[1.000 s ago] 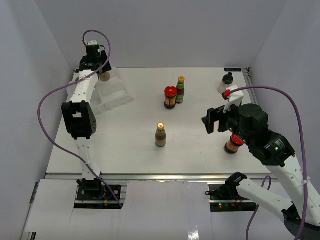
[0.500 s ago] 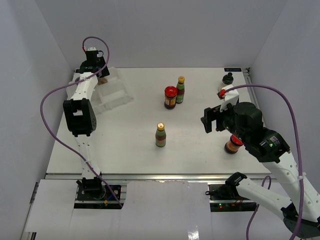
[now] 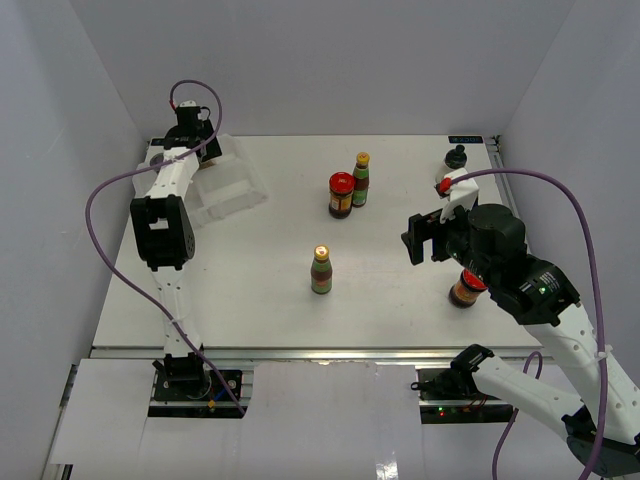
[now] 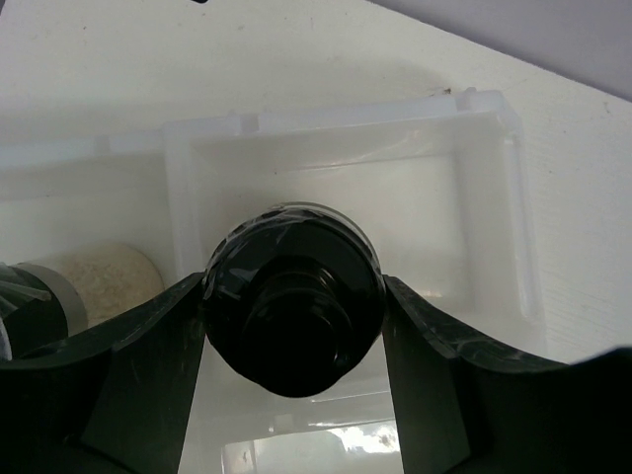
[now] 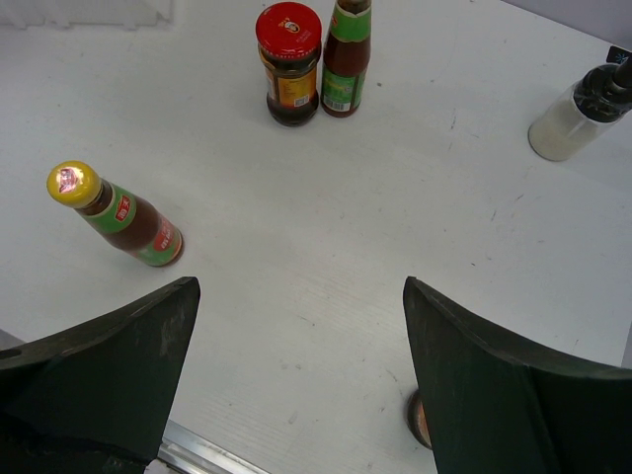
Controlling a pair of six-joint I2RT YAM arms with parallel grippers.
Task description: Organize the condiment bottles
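Observation:
My left gripper (image 3: 190, 132) (image 4: 294, 331) is shut on the round black cap of a clear shaker (image 4: 294, 296) and holds it over a compartment of the clear tray (image 4: 494, 227). A second shaker (image 4: 94, 281) with pale contents stands in the compartment to its left. My right gripper (image 3: 425, 238) (image 5: 296, 336) is open and empty above bare table. A yellow-capped bottle (image 3: 321, 270) (image 5: 118, 212) stands mid-table. A red-lidded jar (image 3: 341, 195) (image 5: 288, 64) and another yellow-capped bottle (image 3: 361, 180) (image 5: 346, 59) stand together behind it. A black-capped shaker (image 3: 456, 160) (image 5: 578, 114) stands far right.
Another red-lidded jar (image 3: 465, 290) stands under my right arm, mostly hidden; its base (image 5: 420, 420) shows beside my right finger. The clear tray (image 3: 235, 190) sits at the far left of the table. Walls close in the left, back and right sides.

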